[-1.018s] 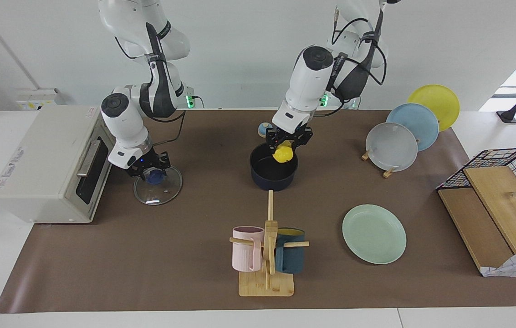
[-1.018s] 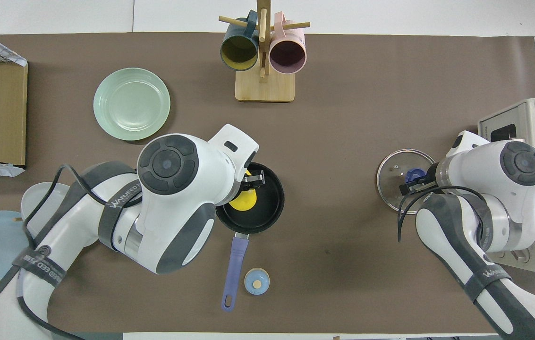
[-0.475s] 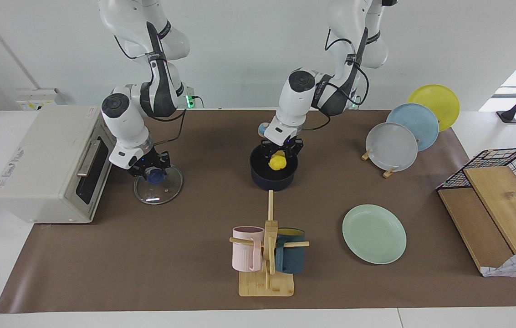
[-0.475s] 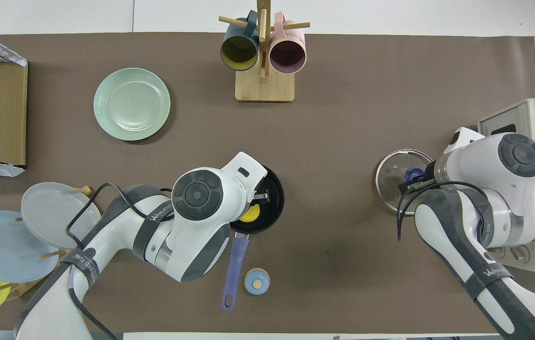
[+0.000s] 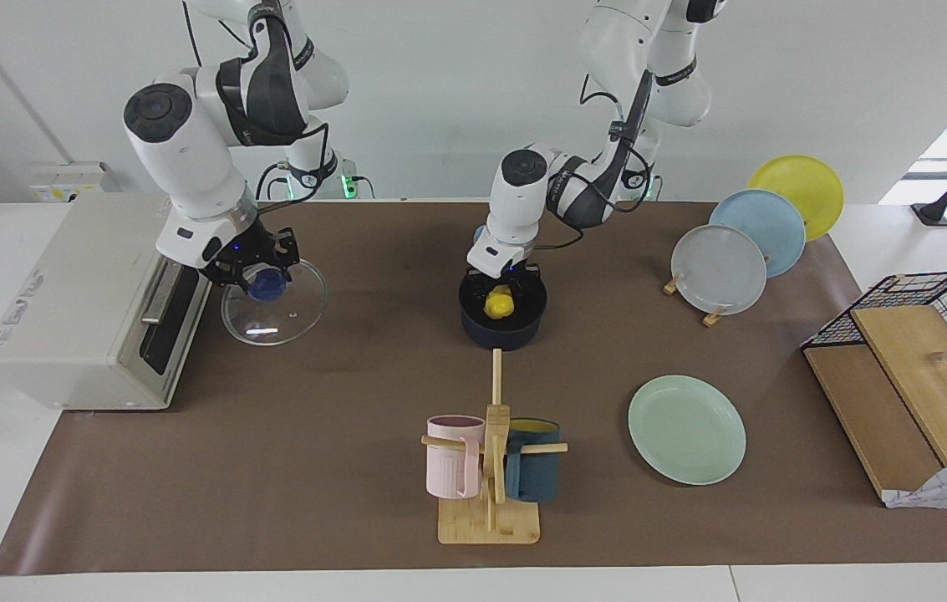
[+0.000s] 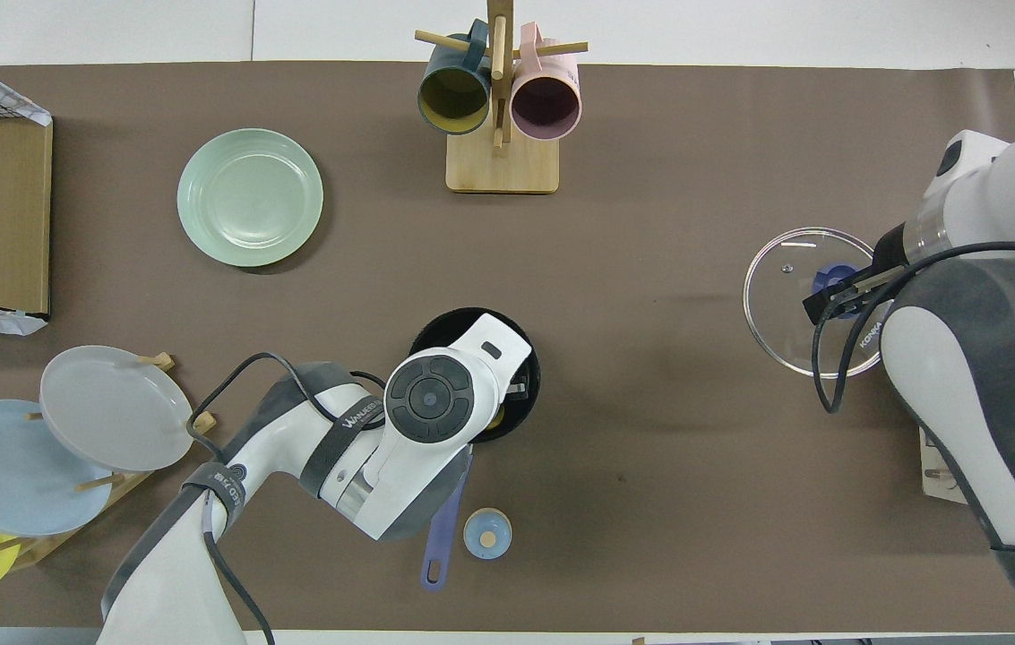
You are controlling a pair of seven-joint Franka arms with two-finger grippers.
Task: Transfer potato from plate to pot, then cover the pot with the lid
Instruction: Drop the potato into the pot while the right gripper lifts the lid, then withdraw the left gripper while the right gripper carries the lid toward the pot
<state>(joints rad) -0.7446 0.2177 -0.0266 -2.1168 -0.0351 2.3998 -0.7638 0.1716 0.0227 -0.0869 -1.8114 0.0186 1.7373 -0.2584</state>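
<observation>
The yellow potato point(image 5: 498, 304) is low inside the dark blue pot point(image 5: 502, 332) at the middle of the table. My left gripper point(image 5: 503, 289) is down in the pot around the potato. In the overhead view my left arm covers most of the pot point(image 6: 435, 327) and only a sliver of the potato point(image 6: 496, 417) shows. My right gripper point(image 5: 262, 272) is shut on the blue knob of the glass lid point(image 5: 289, 308) and holds it up in front of the toaster oven. The lid also shows in the overhead view point(image 6: 785, 305). The mint-green plate point(image 5: 686, 429) lies bare, farther from the robots than the pot.
A toaster oven point(image 5: 80, 293) stands at the right arm's end. A mug rack point(image 5: 490, 468) with a pink and a teal mug stands farther out than the pot. A small blue bell point(image 6: 486, 534) lies beside the pot's handle point(image 6: 444, 520). Upright plates point(image 5: 720, 267) and a wire basket point(image 5: 933, 309) are at the left arm's end.
My left gripper came down with the potato into the pot. My right gripper lifted the lid off the table.
</observation>
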